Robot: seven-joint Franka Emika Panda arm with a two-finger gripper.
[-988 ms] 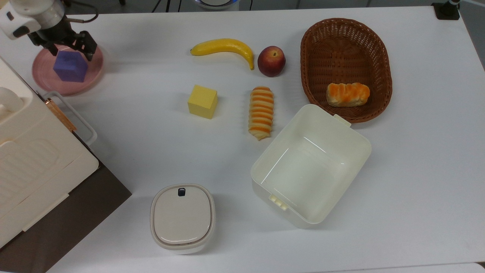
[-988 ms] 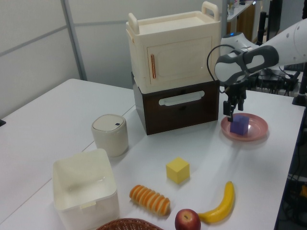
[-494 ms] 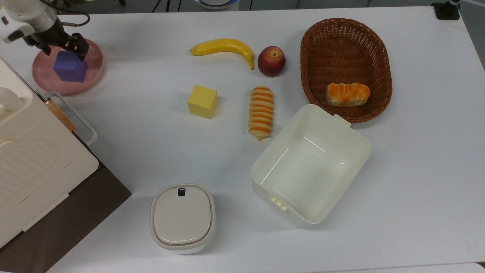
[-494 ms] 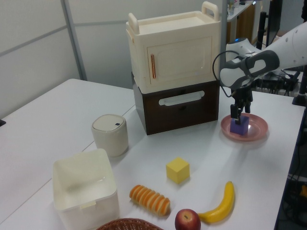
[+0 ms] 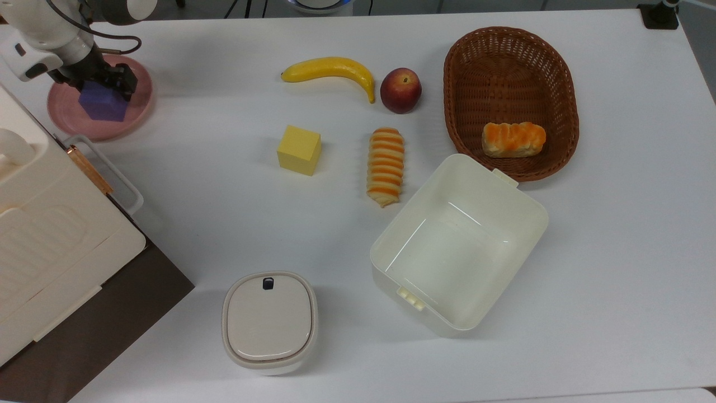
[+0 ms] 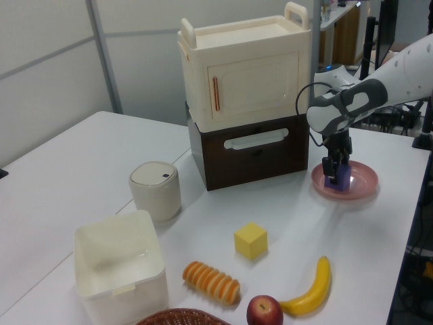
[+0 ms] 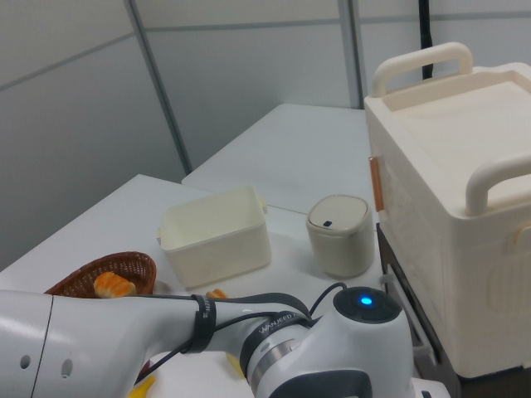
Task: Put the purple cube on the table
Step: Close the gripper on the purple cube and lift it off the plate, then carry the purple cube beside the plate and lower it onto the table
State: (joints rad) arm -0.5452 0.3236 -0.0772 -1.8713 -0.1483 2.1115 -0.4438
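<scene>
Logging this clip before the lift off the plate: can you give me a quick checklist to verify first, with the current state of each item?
1. Gripper down at the purple cube: ok.
2. Fingers straddling the cube on two sides: ok.
3. Fingers closed firmly on the cube: cannot tell.
4. Cube sitting on the pink plate, not lifted: ok.
5. Bare table beside the plate for set-down: ok.
6. Yellow cube apart from that spot: ok.

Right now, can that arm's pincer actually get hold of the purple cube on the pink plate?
Probably yes. The pincer is down at the purple cube on the pink plate, fingers at its sides, with nothing in between.
</scene>
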